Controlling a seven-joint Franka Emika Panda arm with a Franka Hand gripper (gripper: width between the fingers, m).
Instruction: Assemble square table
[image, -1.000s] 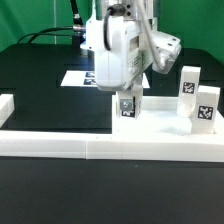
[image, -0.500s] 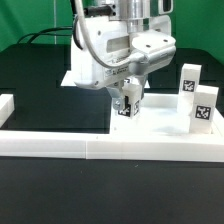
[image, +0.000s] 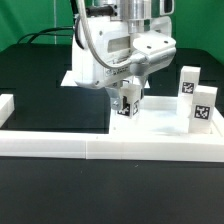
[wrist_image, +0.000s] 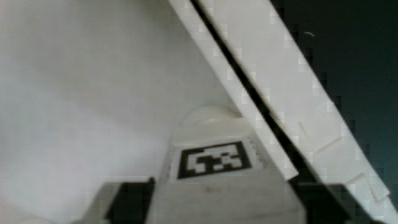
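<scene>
Wrist view shows my gripper (wrist_image: 214, 195) opening around a tagged leg block (wrist_image: 217, 160), fingers (wrist_image: 128, 200) on both sides, which stands on the square slab (wrist_image: 89, 100). Two more leg blocks (image: 204, 108) stand apart from my gripper (image: 127, 108), toward the exterior view's right, inside the border wall (image: 110, 148).

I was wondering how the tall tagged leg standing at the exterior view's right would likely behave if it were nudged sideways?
The leg stands upright, taller than wide, so a high push would probably tip it rather than slide it. It looks like rigid white plastic, likely stiff and light. A second leg stands close by and might get knocked.
</scene>
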